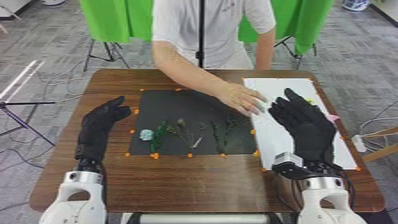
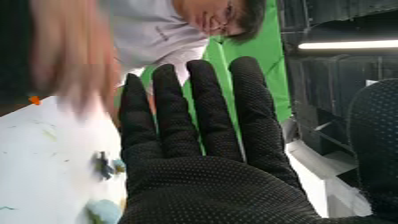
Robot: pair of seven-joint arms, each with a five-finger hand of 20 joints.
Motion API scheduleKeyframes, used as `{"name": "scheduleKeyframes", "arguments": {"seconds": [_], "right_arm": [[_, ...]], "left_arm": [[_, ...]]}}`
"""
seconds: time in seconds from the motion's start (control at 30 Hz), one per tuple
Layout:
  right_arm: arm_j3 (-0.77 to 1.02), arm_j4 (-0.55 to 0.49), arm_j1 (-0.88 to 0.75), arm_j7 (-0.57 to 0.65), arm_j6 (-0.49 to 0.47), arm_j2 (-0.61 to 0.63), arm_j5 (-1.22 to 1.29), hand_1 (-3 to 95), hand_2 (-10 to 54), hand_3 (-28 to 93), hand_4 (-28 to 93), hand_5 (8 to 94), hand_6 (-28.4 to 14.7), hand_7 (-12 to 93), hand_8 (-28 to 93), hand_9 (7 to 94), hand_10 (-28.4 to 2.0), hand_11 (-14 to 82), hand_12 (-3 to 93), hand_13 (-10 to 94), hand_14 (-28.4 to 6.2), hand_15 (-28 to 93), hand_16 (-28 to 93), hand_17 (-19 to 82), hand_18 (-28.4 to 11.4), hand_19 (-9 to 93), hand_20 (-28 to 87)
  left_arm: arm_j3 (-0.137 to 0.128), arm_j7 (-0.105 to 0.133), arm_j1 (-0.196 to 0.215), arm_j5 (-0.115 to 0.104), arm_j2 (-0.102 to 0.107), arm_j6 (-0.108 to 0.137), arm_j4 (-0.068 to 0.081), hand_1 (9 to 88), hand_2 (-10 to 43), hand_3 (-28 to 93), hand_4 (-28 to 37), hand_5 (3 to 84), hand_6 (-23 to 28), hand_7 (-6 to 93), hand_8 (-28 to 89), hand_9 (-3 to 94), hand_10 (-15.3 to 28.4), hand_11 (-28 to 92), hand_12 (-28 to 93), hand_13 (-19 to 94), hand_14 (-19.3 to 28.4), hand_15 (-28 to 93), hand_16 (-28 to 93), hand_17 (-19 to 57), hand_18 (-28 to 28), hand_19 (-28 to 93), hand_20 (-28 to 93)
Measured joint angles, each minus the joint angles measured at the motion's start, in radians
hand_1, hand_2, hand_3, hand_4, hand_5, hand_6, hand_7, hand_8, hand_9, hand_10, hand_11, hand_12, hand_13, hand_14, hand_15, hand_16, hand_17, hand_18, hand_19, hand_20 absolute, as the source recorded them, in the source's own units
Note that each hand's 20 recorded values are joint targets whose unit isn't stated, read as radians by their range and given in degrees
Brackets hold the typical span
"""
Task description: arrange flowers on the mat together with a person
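Head view: your black-gloved right hand [image 1: 305,122] is hovering wide over the white rectangular sheet [image 1: 275,87]; a pale-blue flower [image 1: 147,134] is lying on the black mat [image 1: 160,106]. You should be letting the person's bare hand [image 1: 240,98] clear before descending.

No readable text, labels, brands, numbers or signs. Small dark mark [image 1: 229,6] on chest of white shirt [image 1: 180,25], across table [image 1: 187,182], too small to read.
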Motion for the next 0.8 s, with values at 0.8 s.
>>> {"name": "scheduleKeyframes", "arguments": {"seconds": [0.8], "right_arm": [[0.001,-0.004,0.007,0.021,0.016,-0.011,-0.012,11.0,4.7,77,-16,49.5,-0.5,11,-7,49.1,-15.0,6.2,14.9,38,-14.7,12,20,21,-15.2,12,31]], "left_arm": [[-0.013,0.005,0.023,-0.011,-0.016,0.003,-0.007,24.8,3.5,66,-24.2,47.7,5.1,14.9,-5,47.7,14.1,22,15,37,19.0,26,3,1.2,16.2,16,19]]}}
